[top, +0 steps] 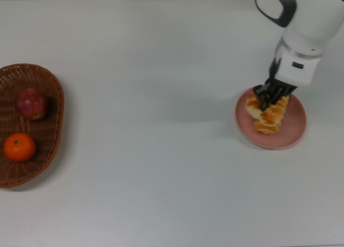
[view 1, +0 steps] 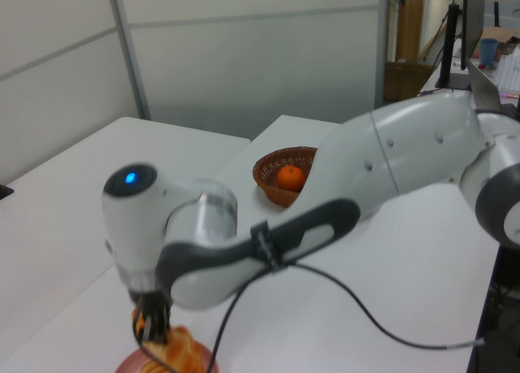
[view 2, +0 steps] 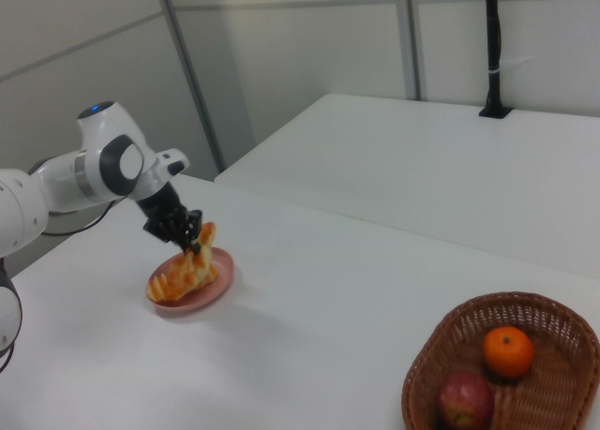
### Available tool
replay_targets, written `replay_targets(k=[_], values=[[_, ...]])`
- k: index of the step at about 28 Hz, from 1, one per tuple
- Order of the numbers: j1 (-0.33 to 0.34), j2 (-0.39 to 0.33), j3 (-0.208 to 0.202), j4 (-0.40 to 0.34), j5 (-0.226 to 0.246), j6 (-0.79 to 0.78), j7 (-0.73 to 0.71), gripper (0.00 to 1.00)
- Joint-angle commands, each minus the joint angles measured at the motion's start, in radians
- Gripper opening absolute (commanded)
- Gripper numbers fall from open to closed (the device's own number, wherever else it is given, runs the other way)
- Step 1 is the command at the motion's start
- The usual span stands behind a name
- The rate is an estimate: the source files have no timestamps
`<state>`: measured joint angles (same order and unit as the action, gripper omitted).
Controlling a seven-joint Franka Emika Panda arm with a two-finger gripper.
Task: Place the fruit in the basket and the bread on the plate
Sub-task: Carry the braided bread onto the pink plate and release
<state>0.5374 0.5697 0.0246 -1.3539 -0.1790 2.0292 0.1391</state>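
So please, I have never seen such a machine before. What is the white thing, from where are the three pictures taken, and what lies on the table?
The white thing is a robot arm; its tip carries a two-finger gripper. One picture looks straight down on the white table; the other two look from opposite sides. The gripper holds a knobbly, braided golden bread loaf over a round pink plate, where a ribbed golden loaf with pale stripes already lies. Whether the held loaf touches the plate, I cannot tell. Far away, at the top view's left, stands an oval brown wicker basket. In it lie a dark red apple and a bright orange tangerine.
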Motion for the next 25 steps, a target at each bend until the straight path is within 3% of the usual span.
replay_targets(k=[1, 2, 3, 4, 6, 7, 8, 10, 18, 25], values=[[0.016, -0.004, -0.009, -0.051, -0.003, 0.028, 0.013, 0.0], [0.021, -0.004, -0.009, -0.063, -0.01, 0.028, 0.011, 0.04], [0.021, -0.004, -0.009, -0.067, -0.02, 0.026, 0.01, 0.15], [0.023, -0.004, -0.009, -0.073, -0.034, 0.023, 0.011, 0.34], [0.023, -0.004, -0.009, -0.089, -0.066, 0.022, 0.013, 0.89], [0.027, -0.004, -0.009, -0.096, -0.083, 0.023, 0.013, 1.0], [0.041, -0.004, -0.009, -0.099, -0.106, 0.023, 0.022, 1.0], [0.041, -0.004, -0.009, -0.097, -0.109, 0.023, 0.048, 1.0], [0.029, -0.037, -0.022, -0.088, -0.094, 0.016, 0.117, 1.0], [-0.023, -0.138, -0.023, -0.088, 0.007, -0.046, 0.109, 1.0]])
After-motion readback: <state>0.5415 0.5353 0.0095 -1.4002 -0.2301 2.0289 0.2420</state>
